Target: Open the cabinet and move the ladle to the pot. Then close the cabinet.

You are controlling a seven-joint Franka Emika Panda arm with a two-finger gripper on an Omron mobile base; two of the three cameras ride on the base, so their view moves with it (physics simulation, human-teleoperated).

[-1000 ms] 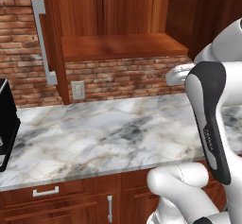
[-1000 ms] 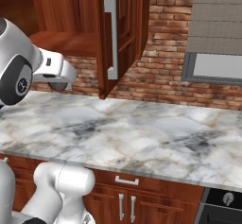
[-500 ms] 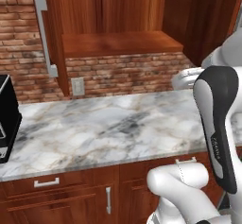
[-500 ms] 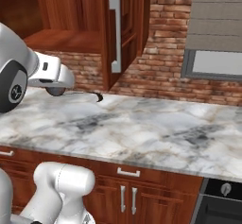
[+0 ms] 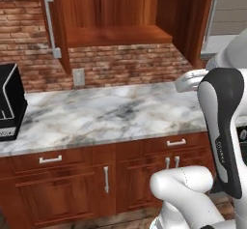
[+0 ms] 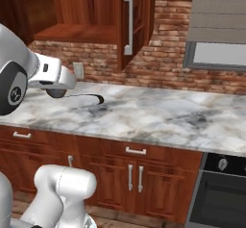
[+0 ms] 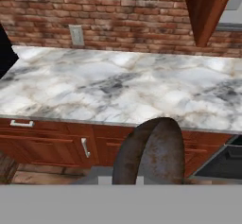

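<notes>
The cabinet (image 5: 118, 10) on the brick wall stands open, both doors swung out, and its shelf (image 5: 118, 35) is bare. Its right door (image 6: 137, 22) shows a long silver handle. My gripper (image 6: 56, 92) hangs in the air, back from the marble counter (image 6: 158, 116), out in front of the cabinet, shut on the ladle (image 6: 84, 96). The ladle's thin dark handle reaches right to a hooked end. In the hand view the ladle's dark, rust-flecked bowl (image 7: 153, 152) rises from the bottom and hides the fingertips. The pot is out of view.
A black appliance (image 5: 8, 102) stands at the counter's left end. A wall outlet (image 5: 77, 77) sits below the cabinet. Drawer cabinets (image 6: 132, 174) run under the counter, with an oven (image 6: 218, 193) at the right. A window (image 6: 216, 54) lies right of the open door.
The whole picture has shifted: the base has backed away from the counter and drifted right, so more of the lower cabinets shows. The gripper keeps its hold on the ladle.
</notes>
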